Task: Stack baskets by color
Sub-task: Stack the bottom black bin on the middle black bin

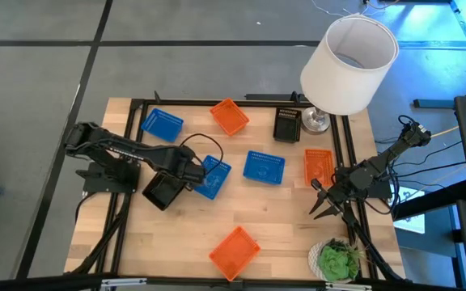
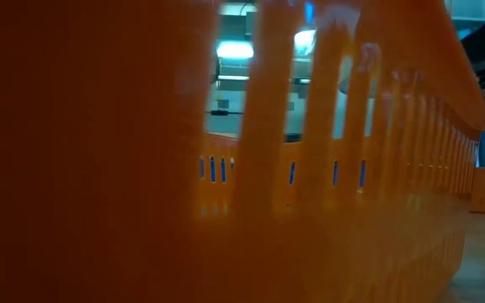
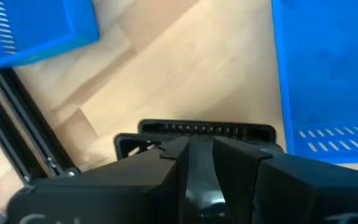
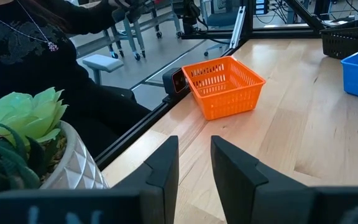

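**Black basket held at left**

A black basket (image 1: 162, 191) is gripped by the left end effector (image 1: 186, 172) beside a blue basket (image 1: 211, 177), presumably for stacking on the far black basket (image 1: 287, 124). The right end effector (image 1: 324, 202) is parked narrowly open, empty, at the desk (image 1: 281, 226) edge.

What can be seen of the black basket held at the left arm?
The black basket is a small rectangular plastic tray with slotted walls. The left end effector grips one of its walls, so it sits tilted, apparently lifted off the wooden table, beside a blue basket. In the left wrist view its slotted rim shows just beyond the closed fingers. Whether it touches that blue basket cannot be told.
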`<state>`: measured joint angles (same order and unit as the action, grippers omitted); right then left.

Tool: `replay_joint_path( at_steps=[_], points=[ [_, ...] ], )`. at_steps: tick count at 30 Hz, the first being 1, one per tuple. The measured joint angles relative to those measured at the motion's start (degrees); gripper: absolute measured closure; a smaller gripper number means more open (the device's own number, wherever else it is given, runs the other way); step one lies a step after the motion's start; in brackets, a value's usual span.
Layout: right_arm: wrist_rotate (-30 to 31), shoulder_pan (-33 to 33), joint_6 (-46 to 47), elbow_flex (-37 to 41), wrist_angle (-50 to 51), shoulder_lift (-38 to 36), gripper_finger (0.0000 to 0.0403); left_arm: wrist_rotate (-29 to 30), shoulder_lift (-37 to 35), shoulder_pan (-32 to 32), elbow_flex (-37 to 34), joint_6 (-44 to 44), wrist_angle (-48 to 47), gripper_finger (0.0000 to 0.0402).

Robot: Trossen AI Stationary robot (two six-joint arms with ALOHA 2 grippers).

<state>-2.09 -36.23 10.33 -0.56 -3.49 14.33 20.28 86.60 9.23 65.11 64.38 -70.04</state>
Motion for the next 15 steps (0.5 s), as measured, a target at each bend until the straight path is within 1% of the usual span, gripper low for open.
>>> replay_joint_path(
  at_steps=[2,9,15],
  points=[
    [0.0,0.0,0.0,0.0,0.0,0.0,0.0309,1.73,0.47,-0.05,-0.43,0.02,0.49,0.0337],
    [-0.02,0.0,0.0,0.0,0.02,-0.01,0.0309,1.21,0.49,-0.65,-5.35,2.83,6.07,0.0337],
    [-0.02,-0.01,-0.02,0.0,0.02,-0.01,0.0309,1.89,0.49,-0.44,-9.14,3.01,11.69,0.0337]
  ],
)
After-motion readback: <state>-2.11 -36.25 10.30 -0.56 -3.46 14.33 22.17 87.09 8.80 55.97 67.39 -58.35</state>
